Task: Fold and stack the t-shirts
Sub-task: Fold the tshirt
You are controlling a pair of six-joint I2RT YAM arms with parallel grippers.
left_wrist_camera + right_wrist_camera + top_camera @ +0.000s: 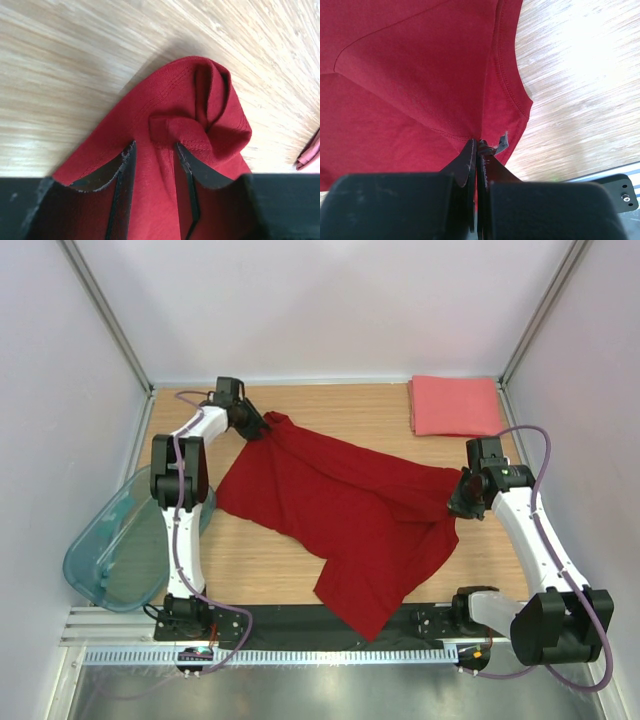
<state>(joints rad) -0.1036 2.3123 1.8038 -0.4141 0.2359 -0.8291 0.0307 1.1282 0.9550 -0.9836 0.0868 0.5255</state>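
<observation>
While the red shirt [350, 510] lies spread across the middle of the surface [350, 405], the left pincer [155, 147] stands half open astride its bunched corner at 10 o'clock, with cloth between the fingers but not squeezed. At 3 o'clock the right pincer [479, 145] is clamped tight on a hem. At 1 o'clock the pink shirt [455, 405] lies folded, and the bin [110, 550] sits at 8 o'clock.
</observation>
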